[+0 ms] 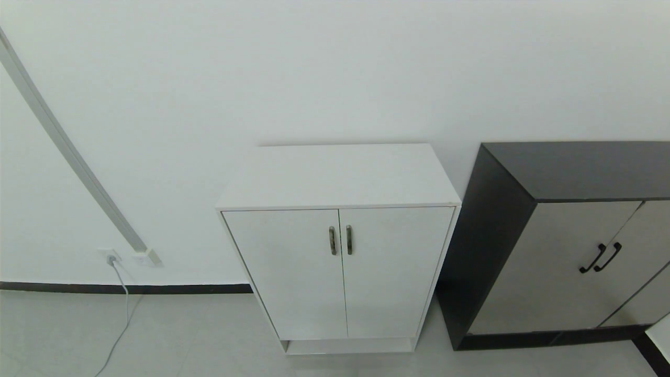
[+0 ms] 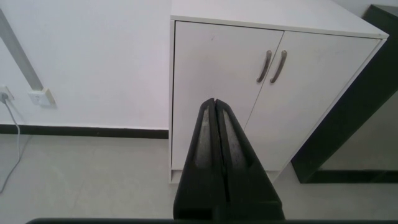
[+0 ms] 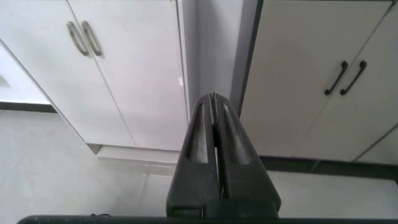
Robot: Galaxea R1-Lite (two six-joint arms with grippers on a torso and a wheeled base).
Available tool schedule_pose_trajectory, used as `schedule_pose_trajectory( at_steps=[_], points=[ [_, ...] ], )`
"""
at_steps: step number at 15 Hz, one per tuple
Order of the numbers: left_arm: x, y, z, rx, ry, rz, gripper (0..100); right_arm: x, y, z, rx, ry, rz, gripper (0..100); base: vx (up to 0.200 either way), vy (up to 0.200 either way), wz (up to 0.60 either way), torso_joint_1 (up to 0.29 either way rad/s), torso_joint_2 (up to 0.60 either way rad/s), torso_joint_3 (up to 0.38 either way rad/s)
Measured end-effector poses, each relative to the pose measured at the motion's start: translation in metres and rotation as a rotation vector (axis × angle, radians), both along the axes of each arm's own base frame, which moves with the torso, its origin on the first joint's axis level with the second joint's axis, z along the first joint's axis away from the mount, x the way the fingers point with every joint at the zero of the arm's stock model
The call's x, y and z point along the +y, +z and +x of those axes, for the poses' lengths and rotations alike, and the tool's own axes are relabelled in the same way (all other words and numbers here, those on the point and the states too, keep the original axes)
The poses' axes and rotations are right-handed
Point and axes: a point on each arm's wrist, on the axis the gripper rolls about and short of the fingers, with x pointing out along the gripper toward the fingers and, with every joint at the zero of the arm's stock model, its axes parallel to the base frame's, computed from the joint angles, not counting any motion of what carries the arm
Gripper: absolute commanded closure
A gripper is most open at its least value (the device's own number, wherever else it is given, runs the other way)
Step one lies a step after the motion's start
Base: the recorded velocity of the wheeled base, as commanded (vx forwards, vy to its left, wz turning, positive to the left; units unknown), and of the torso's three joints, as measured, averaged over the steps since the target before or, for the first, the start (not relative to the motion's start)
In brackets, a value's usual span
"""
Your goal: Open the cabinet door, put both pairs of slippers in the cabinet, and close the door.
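One white cabinet (image 1: pixel 337 175), two closed doors (image 1: pixel 288 272), two handles (image 1: pixel 332 240), one dark cabinet (image 1: pixel 576 167)

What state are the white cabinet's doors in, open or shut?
Shut: both doors sit flush, handles side by side at the seam.

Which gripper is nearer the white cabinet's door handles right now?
Left, seemingly. The left gripper points at the white cabinet, slightly off its handles; the right gripper points at the gap between it and the dark cabinet.
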Motion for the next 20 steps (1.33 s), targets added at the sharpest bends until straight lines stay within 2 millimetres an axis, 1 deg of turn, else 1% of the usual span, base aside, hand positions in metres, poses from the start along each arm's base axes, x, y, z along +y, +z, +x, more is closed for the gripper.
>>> schedule_pose_trajectory(
  at_steps=[3,6,8,9,10,12,20],
  points=[
    [0.0000,0.0000,0.0000,0.000,0.000,0.001,100,-0.0011,-0.0005,-0.0024,-0.035,-0.059,-0.006,100,0.000,0.000,0.00,0.000,0.00,0.000],
    [0.0000,0.0000,0.0000,0.000,-0.002,0.001,100,-0.0006,-0.0008,-0.0032,-0.049,-0.035,-0.066,100,0.000,0.000,0.00,0.000,0.00,0.000],
    [0.0000,0.0000,0.0000,0.000,-0.001,0.001,100,-0.0005,-0.0008,-0.0034,-0.048,-0.032,-0.036,100,0.000,0.000,0.00,0.000,0.00,0.000],
    [0.0000,0.0000,0.0000,0.000,0.000,0.002,100,-0.0006,-0.0007,-0.0034,-0.045,-0.040,0.025,100,0.000,0.000,0.00,0.000,0.00,0.000],
    [0.0000,0.0000,0.0000,0.000,0.001,0.002,100,-0.0011,-0.0006,-0.0033,-0.046,-0.064,0.045,100,0.000,0.000,0.00,0.000,0.00,0.000],
    [0.0000,-0.0002,0.0001,0.000,0.002,0.006,100,-0.0020,-0.0003,-0.0033,-0.050,-0.104,0.053,100,0.000,0.000,0.00,0.000,0.00,0.000],
    [0.0000,-0.0003,0.0001,0.000,0.002,0.008,100,-0.0020,-0.0001,-0.0034,-0.052,-0.106,0.047,100,0.000,0.000,0.00,0.000,0.00,0.000]
  ],
)
